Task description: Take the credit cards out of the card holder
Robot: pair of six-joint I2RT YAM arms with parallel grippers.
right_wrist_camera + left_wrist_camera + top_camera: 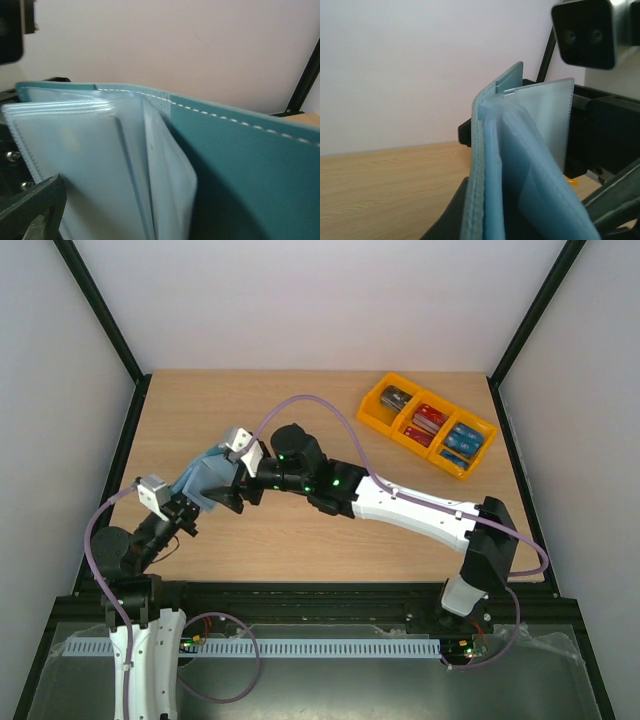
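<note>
- The left gripper (195,505) sits at the left of the table (200,410), its jaws closed tight on the lower edge of the wallet (208,475).
- In the left wrist view the wallet (487,165) stands upright between the dark fingers (445,222), spine toward the camera. Its clear pockets (540,150) fan out to the right.
- The wallet is held off the wood, left of the table's middle, between the two grippers.
- The right gripper (238,492) reaches across from the right and meets the wallet's right side.
- In the right wrist view its jaws stand wide apart. Only one finger (35,205) shows, at the lower left, just beside the clear pockets (85,165). The other is hidden by the teal cover (240,175). It grips nothing that can be seen.
- No card shows in the pockets from either wrist view.
- An orange tray (368,405) lies at the far right corner, well apart from the wallet.
- The cards are in the tray: grey cards (397,398) in the left compartment, red cards (430,422) in the middle one, and blue cards (464,438) in the right one.
</note>
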